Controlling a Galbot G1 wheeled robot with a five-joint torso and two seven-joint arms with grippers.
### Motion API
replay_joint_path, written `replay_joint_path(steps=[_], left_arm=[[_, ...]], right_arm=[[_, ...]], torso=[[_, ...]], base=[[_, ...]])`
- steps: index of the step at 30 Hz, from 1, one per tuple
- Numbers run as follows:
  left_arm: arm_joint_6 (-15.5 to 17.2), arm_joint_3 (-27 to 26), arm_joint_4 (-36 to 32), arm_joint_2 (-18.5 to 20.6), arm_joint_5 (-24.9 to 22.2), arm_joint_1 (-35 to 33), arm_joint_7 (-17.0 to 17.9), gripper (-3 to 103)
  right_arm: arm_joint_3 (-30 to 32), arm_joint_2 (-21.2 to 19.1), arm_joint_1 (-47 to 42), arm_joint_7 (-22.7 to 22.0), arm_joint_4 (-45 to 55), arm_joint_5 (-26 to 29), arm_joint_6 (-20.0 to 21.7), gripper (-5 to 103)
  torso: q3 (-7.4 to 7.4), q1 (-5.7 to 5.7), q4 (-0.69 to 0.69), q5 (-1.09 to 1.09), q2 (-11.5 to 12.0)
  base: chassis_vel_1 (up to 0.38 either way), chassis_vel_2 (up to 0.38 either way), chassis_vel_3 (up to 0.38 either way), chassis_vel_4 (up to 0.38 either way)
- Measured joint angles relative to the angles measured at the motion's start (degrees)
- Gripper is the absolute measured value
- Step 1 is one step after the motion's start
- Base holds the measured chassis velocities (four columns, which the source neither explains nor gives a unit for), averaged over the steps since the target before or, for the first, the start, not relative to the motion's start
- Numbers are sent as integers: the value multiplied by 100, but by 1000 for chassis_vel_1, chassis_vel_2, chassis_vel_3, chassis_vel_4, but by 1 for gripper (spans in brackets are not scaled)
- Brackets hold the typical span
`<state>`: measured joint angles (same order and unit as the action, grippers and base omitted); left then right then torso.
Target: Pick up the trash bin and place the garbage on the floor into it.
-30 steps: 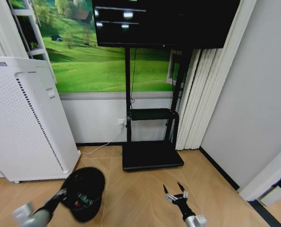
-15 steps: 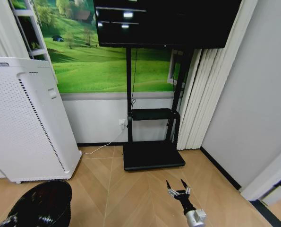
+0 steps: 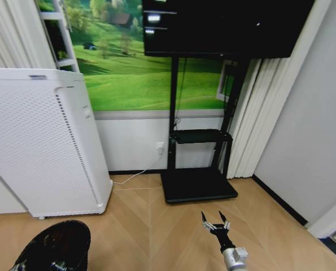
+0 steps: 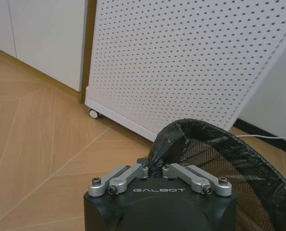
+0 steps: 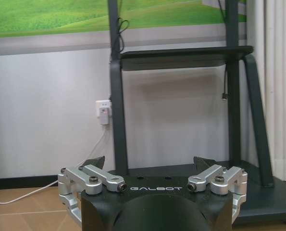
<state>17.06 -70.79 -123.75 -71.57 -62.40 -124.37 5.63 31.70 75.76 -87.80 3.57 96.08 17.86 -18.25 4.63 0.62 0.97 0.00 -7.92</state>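
So from my end, the left gripper (image 4: 155, 169) is pinched onto the rim of the trash bin (image 3: 57, 245), fingers closed on the crinkly black liner bunched over the edge. That puts the bin low on my left, just in front of the big white appliance (image 3: 40, 141). So I'd call the pickup half done: bin's in hand.

What's left is basically everything else. I can't spot any garbage on the wooden floor (image 3: 156, 226) from here, so I can't say where it is or whether any is in the bin already. There's something glinting at the bottom, too dark to tell.

Right gripper (image 3: 215, 219) hangs spread wide with nothing in it, off to the right of the appliance, pointing toward the black TV stand (image 3: 199, 183).

Materials: bin is round, glossy black, mesh-looking inside with that wrinkled bag. Appliance is a flat white panel full of tiny holes, on little casters. Floor's a smooth herringbone pattern.
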Motion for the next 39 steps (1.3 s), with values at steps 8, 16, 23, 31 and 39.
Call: replay_joint_path(steps=[8, 16, 23, 31, 39], left_arm=[[2, 286, 88, -55, 222, 41, -187, 7], [18, 516, 89, -53, 353, 80, -208, 7], [-3, 717, 138, -125, 592, -142, -249, 7], [-67, 1007, 443, -113, 834, 4, -397, 7], [-57, 1470, 542, -124, 1277, 67, -560, 7]], right_arm=[[-23, -23, 3, 10, 27, 58, -155, 100], [-11, -17, -76, 81, 107, 130, -206, 100], [5, -1, -91, 185, 81, 139, -324, 100], [-1, 30, -88, 160, 3, 159, -400, 100], [-15, 14, -20, -156, 29, 130, -448, 100]], torso=[[0, 0, -6, 2, 0], [0, 1, 4, 0, 0], [-1, 1, -2, 0, 0], [-1, 1, 1, -1, 0], [0, 1, 0, 0, 0]], base=[[139, 74, -70, -130], [-66, -28, 46, 27], [0, 0, 0, 0], [0, 0, 0, 0], [0, 0, 0, 0]])
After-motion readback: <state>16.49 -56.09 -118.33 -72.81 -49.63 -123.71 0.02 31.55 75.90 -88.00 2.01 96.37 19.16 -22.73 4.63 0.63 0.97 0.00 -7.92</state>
